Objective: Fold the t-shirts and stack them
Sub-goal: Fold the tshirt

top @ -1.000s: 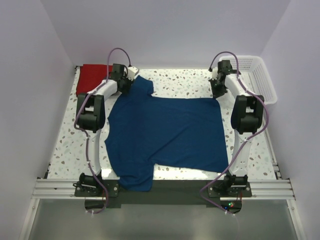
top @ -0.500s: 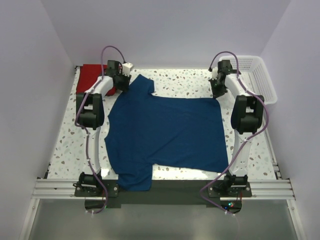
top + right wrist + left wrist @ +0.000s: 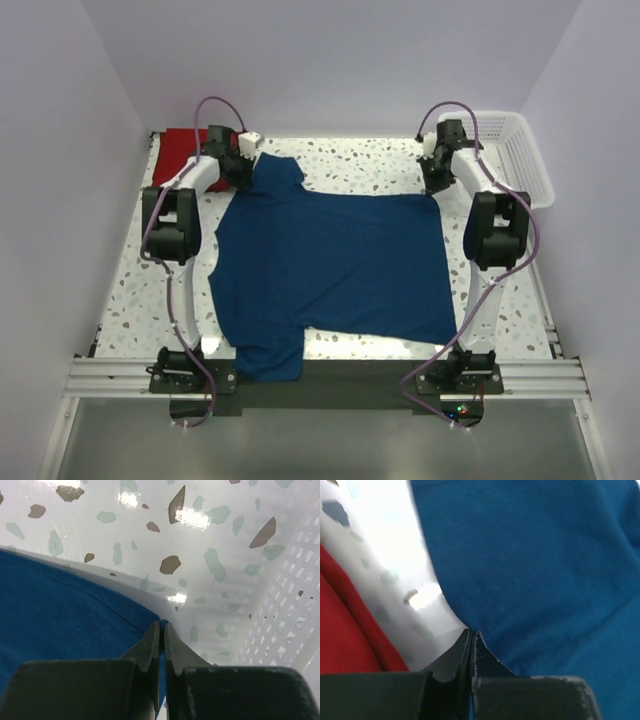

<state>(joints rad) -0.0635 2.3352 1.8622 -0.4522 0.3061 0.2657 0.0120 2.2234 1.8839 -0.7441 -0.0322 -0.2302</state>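
No fold shows yet on the navy t-shirt (image 3: 330, 265). It lies spread flat over the middle of the table (image 3: 370, 160), one sleeve toward the far left corner and the other at the near edge. The red t-shirt (image 3: 183, 150) sits compact in the far left corner; you cannot tell whether it is folded. By my judgement, the navy fold and the stacking remain.

The right pincer (image 3: 161, 626) is clenched on the navy shirt's far right corner, with blue cloth between its fingers. The left pincer (image 3: 471, 631) is clenched at the far sleeve's edge; you cannot tell whether it has caught cloth.

The overhead view gives you the layout. Only the wrist views show the jaws.
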